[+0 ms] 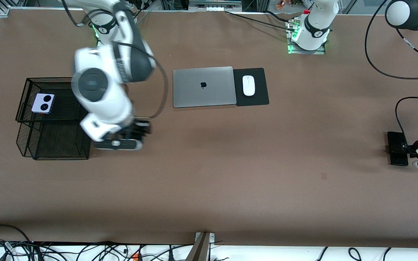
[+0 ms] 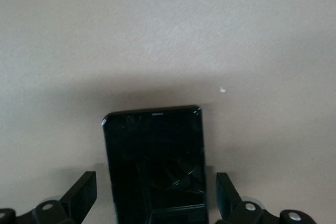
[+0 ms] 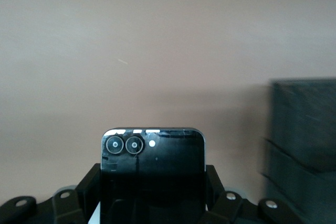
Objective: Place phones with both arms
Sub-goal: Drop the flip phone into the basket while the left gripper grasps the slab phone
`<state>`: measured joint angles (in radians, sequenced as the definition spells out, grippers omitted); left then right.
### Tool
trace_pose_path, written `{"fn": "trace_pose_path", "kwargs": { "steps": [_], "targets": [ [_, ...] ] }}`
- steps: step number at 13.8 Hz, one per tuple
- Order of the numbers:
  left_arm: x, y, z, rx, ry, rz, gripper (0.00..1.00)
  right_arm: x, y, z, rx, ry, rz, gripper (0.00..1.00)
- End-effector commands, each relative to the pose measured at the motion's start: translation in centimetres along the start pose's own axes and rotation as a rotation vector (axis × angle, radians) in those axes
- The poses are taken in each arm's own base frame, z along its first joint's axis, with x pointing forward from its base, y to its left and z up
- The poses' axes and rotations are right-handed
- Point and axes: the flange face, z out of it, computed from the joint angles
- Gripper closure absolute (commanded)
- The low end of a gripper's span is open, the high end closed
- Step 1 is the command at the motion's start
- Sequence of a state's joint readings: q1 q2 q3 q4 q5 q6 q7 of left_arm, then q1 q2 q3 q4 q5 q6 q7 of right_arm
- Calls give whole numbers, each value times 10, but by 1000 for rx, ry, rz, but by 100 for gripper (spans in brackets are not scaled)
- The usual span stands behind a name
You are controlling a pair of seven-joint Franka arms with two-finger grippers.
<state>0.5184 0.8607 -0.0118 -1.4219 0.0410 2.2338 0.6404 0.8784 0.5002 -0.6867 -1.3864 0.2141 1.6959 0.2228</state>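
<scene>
Three phones: one lilac phone (image 1: pixel 43 103) in the mesh basket (image 1: pixel 24 105)'s upper tier; one black phone (image 3: pixel 152 174) clamped in the right gripper (image 1: pixel 122 139) beside that basket. One long black slab (image 1: pixel 397 148), apparently flat on the table's (image 1: pixel 230 163) edge, lies between the left gripper's (image 1: pixel 410 149) spread fingers (image 2: pixel 81 192), well apart from the basket.

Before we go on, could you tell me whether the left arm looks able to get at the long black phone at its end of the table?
Probably yes. The left pincer stands open astride the long black phone, which lies flat on the bare table, one finger along each long edge, nothing between.
</scene>
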Motion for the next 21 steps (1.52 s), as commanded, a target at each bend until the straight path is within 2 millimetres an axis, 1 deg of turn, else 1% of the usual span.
{"fn": "trace_pose_path", "kwargs": {
  "steps": [1,2,3,4,5,7,8,10,11,12,14,15,16,18,21],
  "targets": [
    [-12,-4,0,8,-5,17,0,-7,86,-3,-9,-90,6,100],
    [-14,-3,5,10,-2,16,0,-10,119,1,0,-108,-3,100],
    [-15,-2,8,12,2,17,0,-14,151,10,14,-131,-20,100],
    [-16,-1,11,12,2,15,0,-21,178,21,30,-157,-21,100],
    [-15,0,11,12,2,8,0,-27,202,31,37,-182,5,100],
    [-15,0,11,11,3,4,0,-42,244,63,52,-244,17,100],
    [-15,0,11,11,3,-1,0,-50,260,77,68,-261,4,100],
    [-12,2,8,11,5,-12,0,-60,278,91,92,-260,15,100],
    [-9,5,6,10,6,-17,0,-64,280,103,96,-267,21,100],
    [-9,6,6,10,6,-22,0,-70,289,116,100,-258,39,100],
    [-5,11,4,5,8,-38,0,-88,299,143,144,-218,55,100],
    [-4,14,2,5,5,-47,0,-95,302,154,157,-202,61,100],
    [-5,13,6,6,2,-38,0,-99,301,161,159,-204,63,100],
    [-7,8,6,11,8,-31,0,-107,302,177,157,-210,72,100],
    [-10,2,5,16,8,-40,0,-113,302,188,158,-221,76,100]
  ]
}}
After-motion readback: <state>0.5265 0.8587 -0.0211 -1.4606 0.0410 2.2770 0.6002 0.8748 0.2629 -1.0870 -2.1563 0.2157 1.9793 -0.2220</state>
